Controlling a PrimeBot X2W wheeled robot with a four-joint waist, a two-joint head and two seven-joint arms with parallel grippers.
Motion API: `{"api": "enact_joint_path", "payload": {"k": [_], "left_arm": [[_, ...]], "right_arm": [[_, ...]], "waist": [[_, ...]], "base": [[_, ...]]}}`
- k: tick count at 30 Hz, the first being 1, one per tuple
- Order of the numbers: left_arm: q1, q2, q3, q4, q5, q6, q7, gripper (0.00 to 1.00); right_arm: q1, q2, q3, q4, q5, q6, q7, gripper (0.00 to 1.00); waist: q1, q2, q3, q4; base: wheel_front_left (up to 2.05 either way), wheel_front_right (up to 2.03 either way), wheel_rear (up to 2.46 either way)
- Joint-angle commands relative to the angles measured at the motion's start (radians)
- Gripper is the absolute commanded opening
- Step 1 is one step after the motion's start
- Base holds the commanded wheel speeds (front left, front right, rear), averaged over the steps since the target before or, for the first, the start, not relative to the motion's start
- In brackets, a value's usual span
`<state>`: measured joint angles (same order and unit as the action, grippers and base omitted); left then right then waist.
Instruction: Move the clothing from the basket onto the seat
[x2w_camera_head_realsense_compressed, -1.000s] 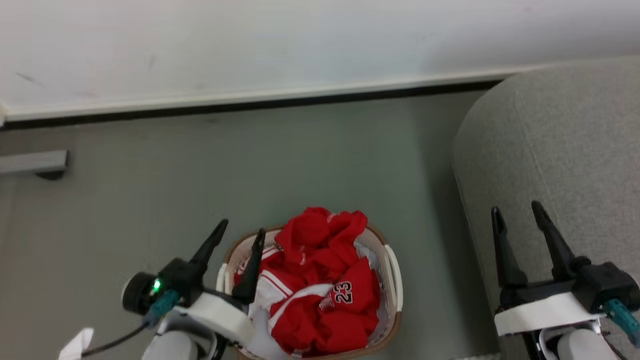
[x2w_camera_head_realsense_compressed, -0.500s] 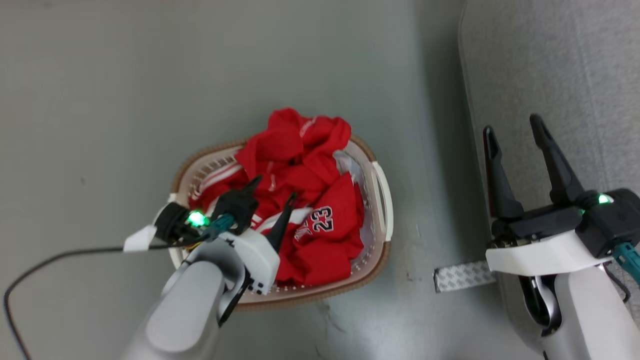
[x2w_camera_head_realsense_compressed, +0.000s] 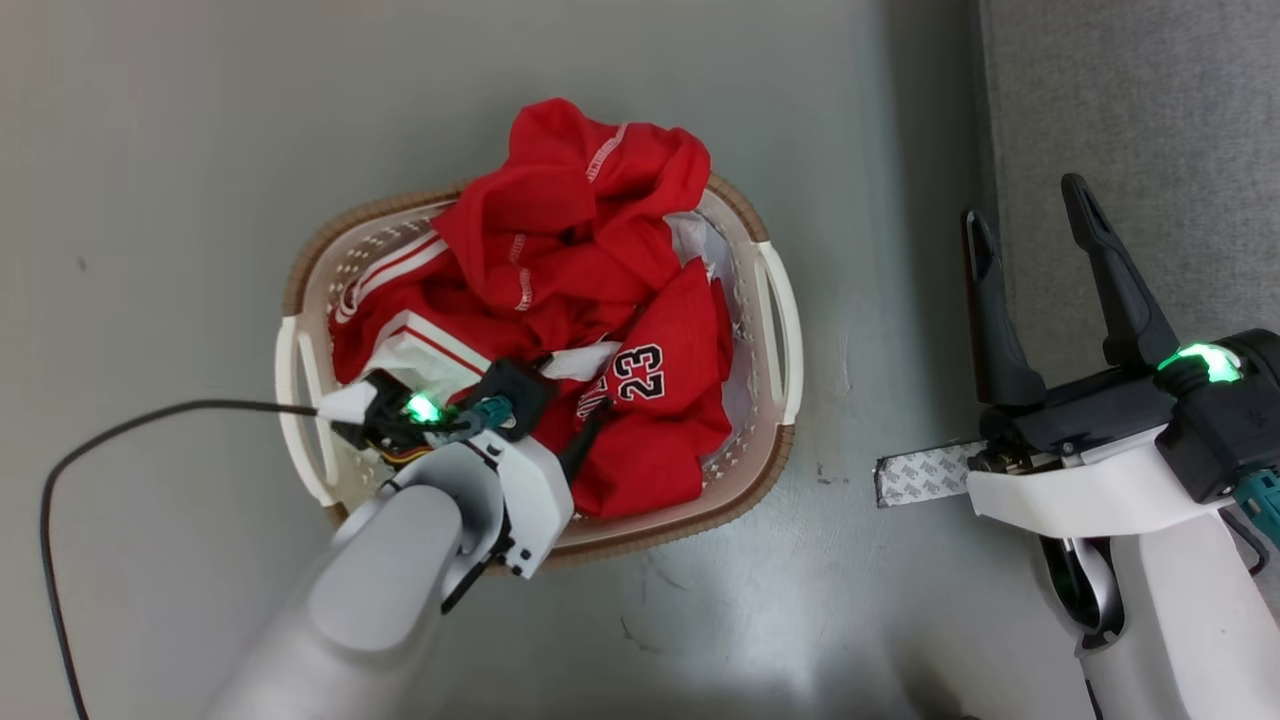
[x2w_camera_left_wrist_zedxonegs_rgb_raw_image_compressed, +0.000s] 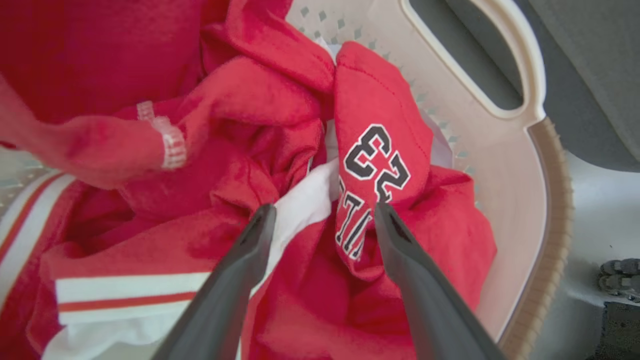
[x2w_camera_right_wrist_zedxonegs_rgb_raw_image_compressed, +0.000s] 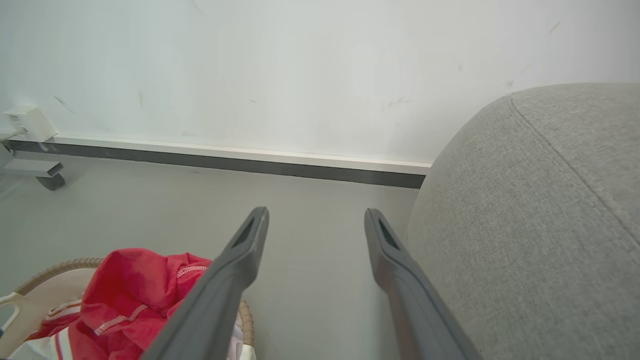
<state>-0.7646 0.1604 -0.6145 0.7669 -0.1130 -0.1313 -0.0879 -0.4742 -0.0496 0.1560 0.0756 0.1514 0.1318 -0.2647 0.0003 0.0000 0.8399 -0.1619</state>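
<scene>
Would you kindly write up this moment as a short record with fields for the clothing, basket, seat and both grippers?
clothing: red jersey, crumpled, number 23 facing up
basket: on the floor, holds the clothing, beside the seat
seat: grey, no clothing on the part in view
left gripper: open, tips at the clothing by the 23
right gripper: open, empty, by the seat's edge
task: not yet done

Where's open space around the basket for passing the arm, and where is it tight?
Bare floor left of and beyond the basket, and the strip between basket and sofa. The sofa's grey surface is bare beside the right gripper. Crowded: inside the basket, heaped with the jersey, the left gripper open among its folds.
</scene>
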Motion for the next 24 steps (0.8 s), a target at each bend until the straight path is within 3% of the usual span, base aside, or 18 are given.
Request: {"api": "enact_joint_path", "payload": {"k": [1, 6, 18, 19, 21, 24], "left_arm": [[-0.018, 0.017, -0.014, 0.015, -0.018, 0.003, 0.003, 1.00], [-0.062, 0.054, -0.056, 0.063, -0.027, 0.003, 0.003, 1.00], [-0.121, 0.076, -0.167, 0.132, -0.139, 0.003, 0.049, 1.00], [-0.125, 0.078, -0.177, 0.136, -0.146, 0.003, 0.046, 0.93], [-0.135, 0.081, -0.191, 0.141, -0.162, 0.003, 0.033, 0.01], [-0.135, 0.073, -0.214, 0.144, -0.192, 0.003, 0.011, 0.00]], "right_arm": [[-0.014, -0.002, -0.001, -0.006, -0.006, -0.002, 0.000, 1.00], [0.001, -0.001, 0.007, -0.018, -0.001, -0.002, 0.000, 1.00], [0.035, -0.002, 0.014, -0.038, 0.005, -0.002, 0.000, 1.00], [0.036, -0.001, 0.014, -0.039, 0.007, -0.002, 0.000, 1.00], [0.039, -0.001, 0.017, -0.039, 0.007, -0.002, 0.000, 1.00], [0.044, -0.002, 0.013, -0.030, 0.008, -0.002, 0.000, 1.00]], "waist": [[-0.0003, 0.0000, 0.009, 0.003], [-0.0003, 0.0000, 0.024, -0.002], [-0.0003, 0.0000, 0.062, -0.024], [-0.0003, 0.0000, 0.065, -0.026], [-0.0003, 0.0000, 0.066, -0.030], [-0.0003, 0.0000, 0.054, -0.030]], "base": [[0.00, 0.00, 0.00], [0.00, 0.00, 0.00], [0.00, 0.00, 0.00], [0.00, 0.00, 0.00], [0.00, 0.00, 0.00], [0.00, 0.00, 0.00]]}}
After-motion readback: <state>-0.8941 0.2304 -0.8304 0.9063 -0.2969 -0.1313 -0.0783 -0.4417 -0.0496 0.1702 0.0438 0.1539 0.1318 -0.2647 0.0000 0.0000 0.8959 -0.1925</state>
